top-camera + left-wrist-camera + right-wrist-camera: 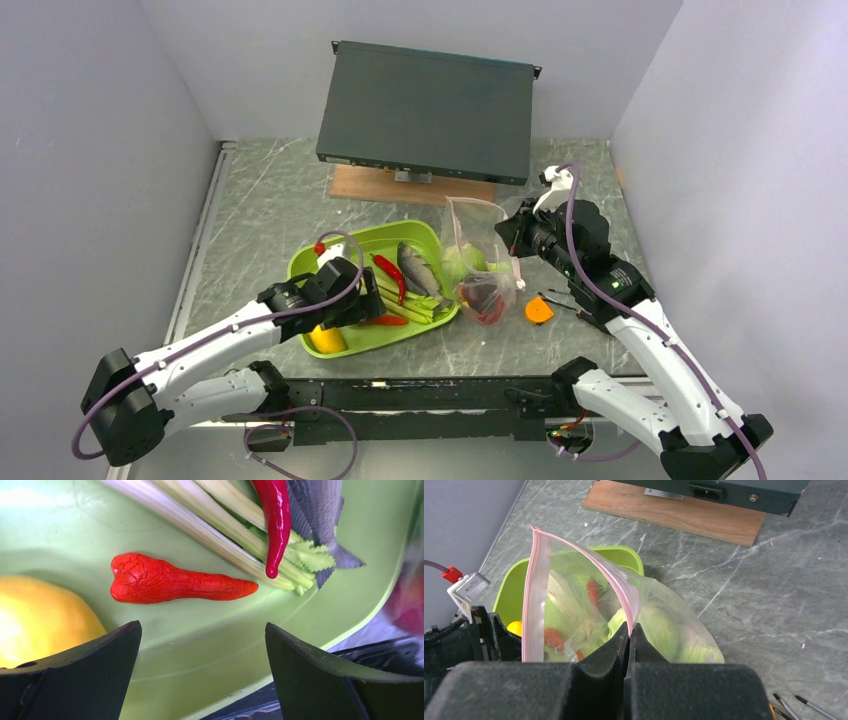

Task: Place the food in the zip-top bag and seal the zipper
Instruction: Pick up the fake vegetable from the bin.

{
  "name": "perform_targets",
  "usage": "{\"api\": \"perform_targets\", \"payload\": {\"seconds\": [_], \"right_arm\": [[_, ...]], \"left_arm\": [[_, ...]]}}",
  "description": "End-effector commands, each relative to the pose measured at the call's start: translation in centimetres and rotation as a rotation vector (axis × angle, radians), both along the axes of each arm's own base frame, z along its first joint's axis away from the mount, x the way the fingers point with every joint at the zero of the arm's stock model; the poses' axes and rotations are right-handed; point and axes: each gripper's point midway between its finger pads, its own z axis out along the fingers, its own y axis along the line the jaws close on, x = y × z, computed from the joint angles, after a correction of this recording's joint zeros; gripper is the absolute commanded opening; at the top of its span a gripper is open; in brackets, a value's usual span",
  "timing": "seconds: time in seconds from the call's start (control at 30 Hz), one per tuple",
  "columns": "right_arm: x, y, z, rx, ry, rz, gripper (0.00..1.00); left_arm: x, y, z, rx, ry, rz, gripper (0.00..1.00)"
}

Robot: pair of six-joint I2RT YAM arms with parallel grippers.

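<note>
The lime-green tray (375, 240) holds food: a grey fish (418, 268), a smooth red chilli (276, 520), green stalks (225, 530), a wrinkled red pepper (175, 582) and a yellow fruit (40, 615). My left gripper (202, 625) hangs open just above the tray's near side, the wrinkled pepper lying beyond its fingertips, nothing between them. The clear zip-top bag (589, 605) stands to the right of the tray with its mouth open. It holds a pale green cabbage (659, 630) and dark red pieces (483, 297). My right gripper (629, 626) is shut on the pink zipper (531, 595) edge.
A dark flat box (425, 110) rests on a wooden board (360, 185) at the back. A squat orange object (538, 311) and thin tool shafts (794, 702) lie right of the bag. Grey walls close in both sides.
</note>
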Motion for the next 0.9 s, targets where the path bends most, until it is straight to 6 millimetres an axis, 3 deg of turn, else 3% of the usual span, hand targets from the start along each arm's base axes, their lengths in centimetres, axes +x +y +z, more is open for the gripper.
{"api": "perform_targets", "payload": {"seconds": [0.0, 0.33, 0.53, 0.7, 0.87], "right_arm": [[0.2, 0.6, 1.7, 0.057, -0.045, 0.018, 0.00], [-0.5, 0.1, 2.3, 0.060, -0.063, 0.009, 0.00], [-0.6, 0.0, 2.3, 0.058, -0.063, 0.010, 0.00], [-0.7, 0.3, 2.4, 0.068, -0.063, 0.023, 0.00], [-0.8, 0.3, 2.7, 0.075, -0.070, 0.025, 0.00]], "left_arm": [[0.6, 0.6, 0.4, -0.115, 0.055, 0.292, 1.00], [3.2, 0.7, -1.8, -0.250, 0.239, 0.604, 0.98], [3.4, 0.9, -4.7, -0.284, 0.339, 0.711, 0.94], [3.6, 1.6, -6.3, -0.208, 0.346, 0.731, 0.75], [3.7, 3.1, -5.0, -0.136, 0.281, 0.712, 0.45]]}}
